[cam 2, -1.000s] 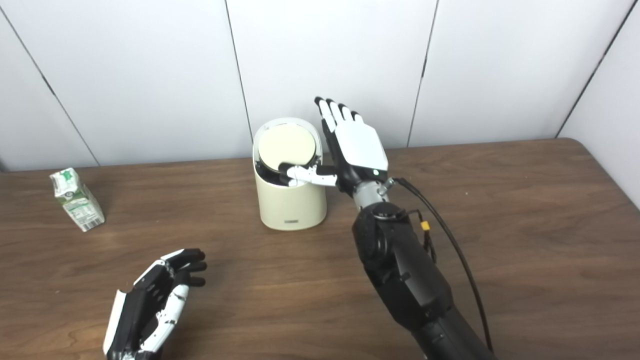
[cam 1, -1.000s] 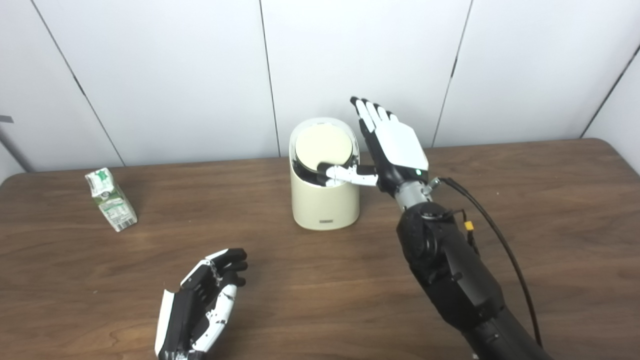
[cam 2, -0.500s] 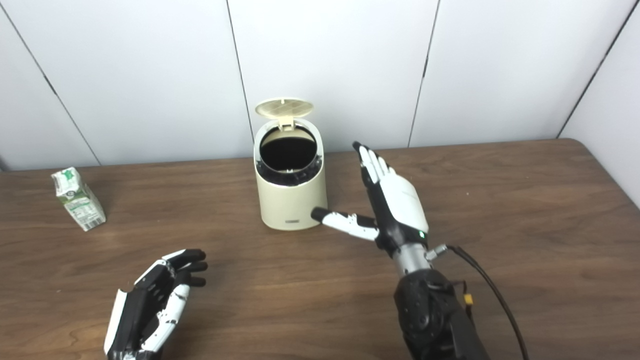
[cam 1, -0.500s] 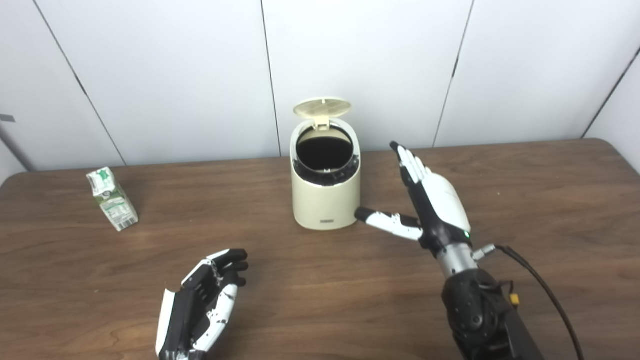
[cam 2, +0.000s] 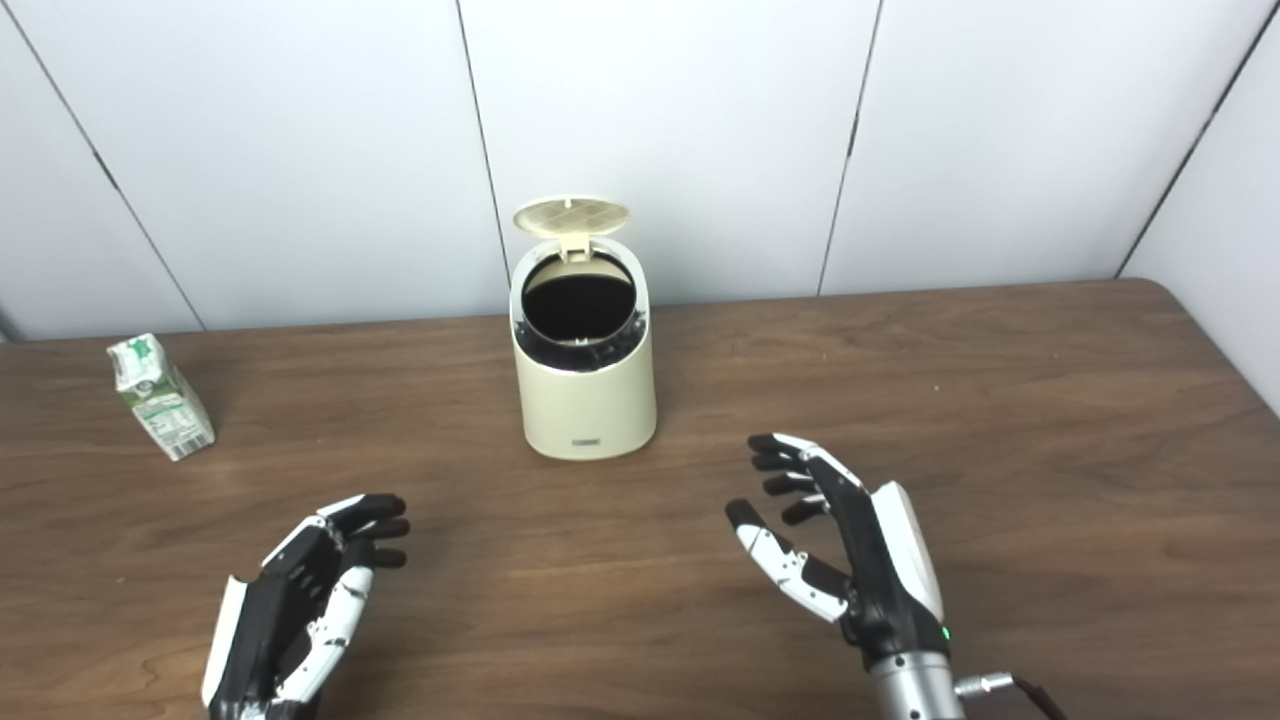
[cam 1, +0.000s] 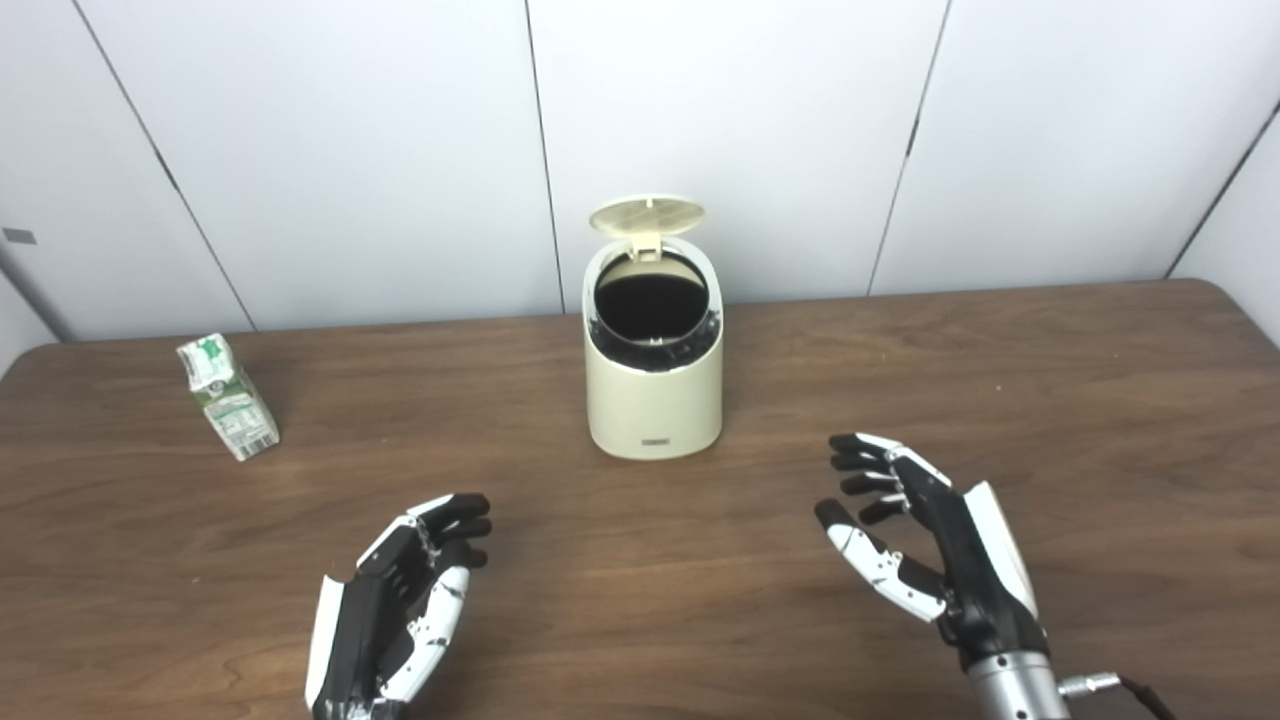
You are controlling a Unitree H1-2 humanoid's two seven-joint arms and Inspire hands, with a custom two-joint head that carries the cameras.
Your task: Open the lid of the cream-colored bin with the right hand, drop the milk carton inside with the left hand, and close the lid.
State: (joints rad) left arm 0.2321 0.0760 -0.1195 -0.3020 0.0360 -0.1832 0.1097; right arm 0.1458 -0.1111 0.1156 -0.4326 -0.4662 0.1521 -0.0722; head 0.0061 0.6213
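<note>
Standing upright on the desk (cam 1: 1000, 360), the cream-colored bin (cam 1: 655, 400) is being shown with its lid (cam 1: 646, 215) already raised and tilted back above the dark mouth, so the opening step is judged complete. The right robot hand (cam 1: 935, 545) is being held low over the desk, well apart from the bin, released and grasping nothing, fingers loosely spread. The left robot hand (cam 1: 395, 605) is being held near the front edge, likewise released and empty. The milk carton (cam 1: 228, 397) is being left upright toward the far left of the desk, well apart from both robot hands and from the bin. Picking up the carton is being judged the step now in hand: a reach to the far left is being called for, with fingers closing around the carton's sides before it is carried over the open mouth.
</note>
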